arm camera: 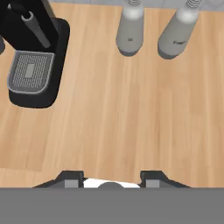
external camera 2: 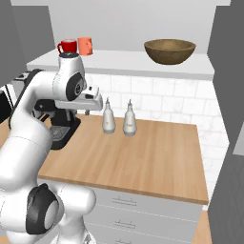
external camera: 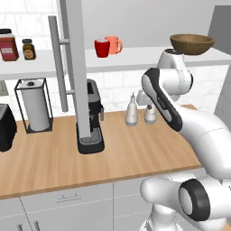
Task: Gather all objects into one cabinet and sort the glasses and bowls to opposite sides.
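Gripper (arm camera: 111,178) hangs above the worktop (arm camera: 131,122), looking straight down; its jaws stand parted with nothing between them, so it is released and empty. Going by size, the cabinet door (external camera: 74,67) stands open edge-on at the left, and the bowl (external camera 2: 170,50) sits on the open shelf (external camera 2: 124,61) high at the right. To fetch the bowl well, I judge the arm should lift first, then meet the rim from above, one finger inside. It is wide, shallow, dark-brown wood, upright. Two pale shakers (arm camera: 131,33) stand below it.
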